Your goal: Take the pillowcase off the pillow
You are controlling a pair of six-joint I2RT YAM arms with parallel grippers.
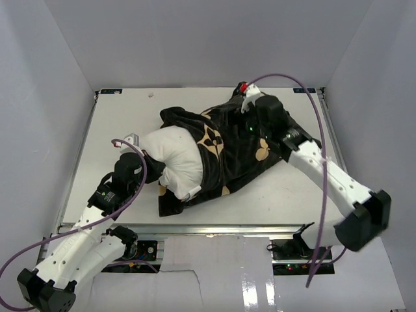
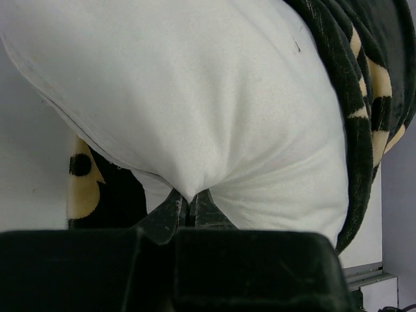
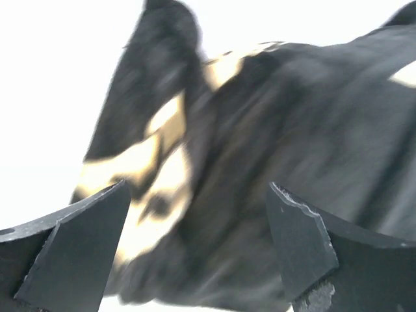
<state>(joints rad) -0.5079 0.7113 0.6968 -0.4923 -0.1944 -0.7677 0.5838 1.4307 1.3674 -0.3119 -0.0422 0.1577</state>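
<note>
From above, the white pillow [image 1: 177,156] lies on the table [image 1: 117,123], its right half inside the black flowered pillowcase [image 1: 240,146]. The small tag [image 1: 193,193] is too small to read.

Left wrist: my left gripper [image 2: 188,208] has its jaws pressed together, pinching pillow fabric.

Right wrist: my right gripper [image 3: 198,188] has its jaws spread, with the blurred pillowcase just ahead.

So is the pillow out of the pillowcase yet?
Partly out: the pillow bulges bare at one end, the pillowcase covers the rest, and the left gripper pinches the bare end.
</note>
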